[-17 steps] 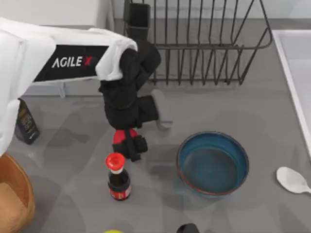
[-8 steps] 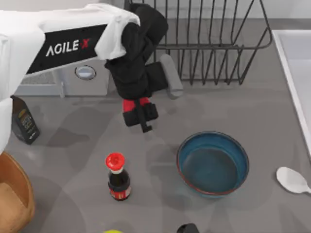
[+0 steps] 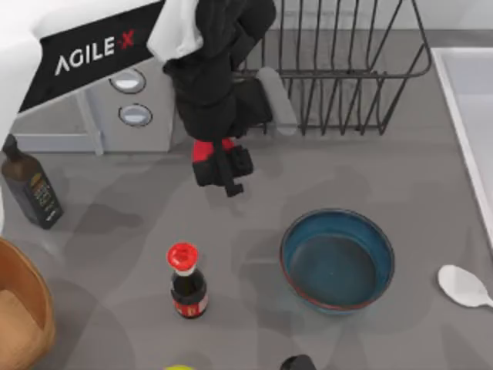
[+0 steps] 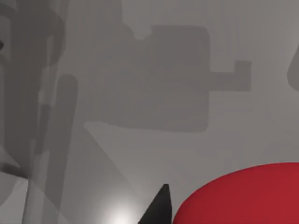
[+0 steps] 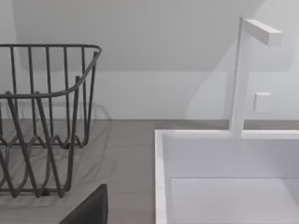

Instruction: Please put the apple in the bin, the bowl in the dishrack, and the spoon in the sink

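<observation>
- The apple [image 3: 203, 149] is off the tabletop [image 3: 370, 166], pinched between the black fingers of the left gripper [image 3: 219, 166], just in front of the dishrack [image 3: 339, 69] and the microwave [image 3: 131, 116]. Holding it this high looks meant to carry it clear of the sauce bottle [image 3: 186, 281] on the way over.
- In the left wrist view the apple [image 4: 243, 196] shows as a red curve beside one dark fingertip, so the fingers are closed on the fruit.
- The bin [image 3: 23, 308] sits at the near left edge, well apart from the apple; to my eye the carry is only beginning.
- The left arm reaches in from the left, its white forearm slanting over the microwave and the black wrist bent down towards the tabletop.
- The bowl [image 3: 337, 260] stands upright right of centre, untouched, and the spoon [image 3: 464, 286] lies just right of it, near the sink [image 3: 470, 100] along the right edge. Both jobs look not yet done.
- A dark bottle [image 3: 29, 185] stands at the left, beyond the bin.
- The right arm is parked at the near edge; its wrist view faces the dishrack [image 5: 42, 121] and sink [image 5: 224, 158], and I cannot tell how its fingers stand.
</observation>
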`<state>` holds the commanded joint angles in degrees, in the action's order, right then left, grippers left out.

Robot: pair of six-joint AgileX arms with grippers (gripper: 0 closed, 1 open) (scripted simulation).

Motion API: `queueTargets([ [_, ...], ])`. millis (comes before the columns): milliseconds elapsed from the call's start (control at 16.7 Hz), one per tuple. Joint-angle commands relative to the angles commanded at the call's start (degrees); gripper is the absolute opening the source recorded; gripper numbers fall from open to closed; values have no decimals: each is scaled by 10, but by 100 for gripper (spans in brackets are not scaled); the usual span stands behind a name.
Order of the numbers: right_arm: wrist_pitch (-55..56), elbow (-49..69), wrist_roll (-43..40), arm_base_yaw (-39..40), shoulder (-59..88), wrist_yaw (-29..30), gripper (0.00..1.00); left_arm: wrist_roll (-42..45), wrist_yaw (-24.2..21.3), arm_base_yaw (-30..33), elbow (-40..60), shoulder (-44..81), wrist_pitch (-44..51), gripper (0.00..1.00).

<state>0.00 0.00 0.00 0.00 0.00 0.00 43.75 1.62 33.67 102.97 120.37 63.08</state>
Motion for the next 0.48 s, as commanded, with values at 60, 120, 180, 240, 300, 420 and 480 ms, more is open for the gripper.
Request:
queueTargets([
  [60, 0, 0, 0, 0, 0, 0, 100, 5, -8, -1, -5, -2, 28, 0],
  [120, 0, 0, 0, 0, 0, 0, 100, 8, -15, -4, -9, -4, 51, 0],
  [180, 0, 0, 0, 0, 0, 0, 100, 10, -19, -8, -13, -9, 69, 0],
  [240, 0, 0, 0, 0, 0, 0, 100, 11, -21, -12, -16, -12, 80, 0],
  [300, 0, 0, 0, 0, 0, 0, 100, 12, -22, -15, -17, -13, 85, 0],
  [420, 0, 0, 0, 0, 0, 0, 100, 12, -22, -15, -17, -13, 86, 0],
  [480, 0, 0, 0, 0, 0, 0, 100, 12, -22, -15, -17, -13, 86, 0],
])
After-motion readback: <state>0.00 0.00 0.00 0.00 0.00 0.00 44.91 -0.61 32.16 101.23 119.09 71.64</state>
